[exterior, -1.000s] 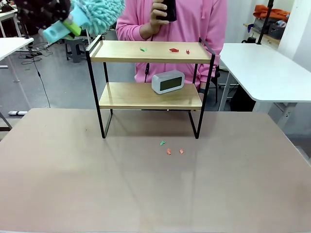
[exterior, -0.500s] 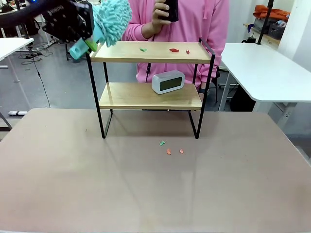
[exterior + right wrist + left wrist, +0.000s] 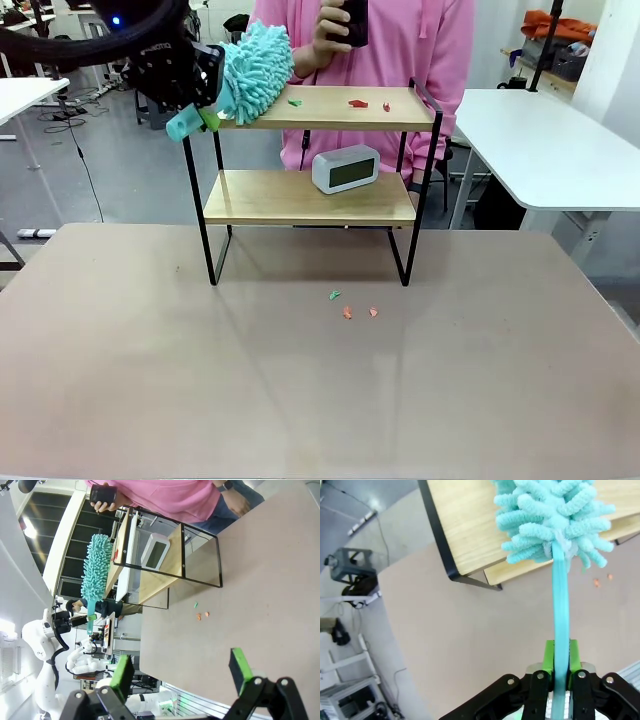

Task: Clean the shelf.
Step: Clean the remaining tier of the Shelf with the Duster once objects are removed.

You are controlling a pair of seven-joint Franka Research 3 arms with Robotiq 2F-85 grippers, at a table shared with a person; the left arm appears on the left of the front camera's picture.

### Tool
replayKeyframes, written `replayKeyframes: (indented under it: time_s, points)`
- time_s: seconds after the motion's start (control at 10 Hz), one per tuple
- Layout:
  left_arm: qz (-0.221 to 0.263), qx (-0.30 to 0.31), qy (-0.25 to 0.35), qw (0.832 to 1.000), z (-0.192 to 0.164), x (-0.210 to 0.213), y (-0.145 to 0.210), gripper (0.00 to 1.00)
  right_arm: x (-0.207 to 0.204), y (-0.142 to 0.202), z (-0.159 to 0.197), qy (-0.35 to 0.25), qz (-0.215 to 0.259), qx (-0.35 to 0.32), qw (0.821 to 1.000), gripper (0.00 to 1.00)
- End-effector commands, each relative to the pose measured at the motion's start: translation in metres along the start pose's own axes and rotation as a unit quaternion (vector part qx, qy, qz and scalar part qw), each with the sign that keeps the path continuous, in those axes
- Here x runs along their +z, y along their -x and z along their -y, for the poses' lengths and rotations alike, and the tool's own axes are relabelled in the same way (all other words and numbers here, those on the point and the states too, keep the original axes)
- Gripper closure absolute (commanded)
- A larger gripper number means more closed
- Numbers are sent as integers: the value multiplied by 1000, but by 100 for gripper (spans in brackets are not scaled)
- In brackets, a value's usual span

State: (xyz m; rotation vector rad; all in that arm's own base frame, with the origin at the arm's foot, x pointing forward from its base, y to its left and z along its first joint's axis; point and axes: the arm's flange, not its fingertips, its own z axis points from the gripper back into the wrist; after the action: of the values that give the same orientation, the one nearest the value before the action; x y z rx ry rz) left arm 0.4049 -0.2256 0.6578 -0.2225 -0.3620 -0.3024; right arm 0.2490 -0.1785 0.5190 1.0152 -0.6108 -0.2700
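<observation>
- The left claw [image 3: 561, 664] grips a duster [image 3: 255, 60] at the top left corner of the shelf [image 3: 300, 200].
- The right claw [image 3: 182, 672] is wide, far off.
- One clock [image 3: 346, 168]; three scraps [image 3: 357, 102] on top, three on the table [image 3: 150, 380].

Colours: duster [image 3: 255, 60] turquoise, fuzzy; left end effector [image 3: 561, 657] black, green pads; shelf [image 3: 310, 197] light wood boards, black frame; alarm clock [image 3: 346, 168] silver-grey; scraps [image 3: 347, 312] green, red, orange; desk [image 3: 300, 380] taupe; person's hoodie [image 3: 400, 40] pink.
</observation>
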Motion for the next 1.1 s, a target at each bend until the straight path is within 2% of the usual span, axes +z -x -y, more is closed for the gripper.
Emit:
replayKeyframes:
  time_s: [0.0,0.1,0.2,0.6,0.8,1.0]
  points:
    - [-33,-25,-23,999,13,8,-11,87,-1,-2,-1,-12,5,12,1000,0]
    - [-83,-51,-1,995,18,8,-13,87,-1,-2,-1,-12,5,12,1000,0]
    - [-80,-62,-22,995,21,7,-16,87,-1,-2,-1,-12,5,12,1000,0]
    - [-124,-157,3,980,41,15,-13,87,-1,-2,-1,-12,5,12,1000,0]
    - [-113,-190,-1,975,52,14,-10,87,-1,-2,-1,-12,5,12,1000,0]
    - [-111,-196,2,974,61,12,-9,87,-1,-2,-1,-12,5,12,1000,0]
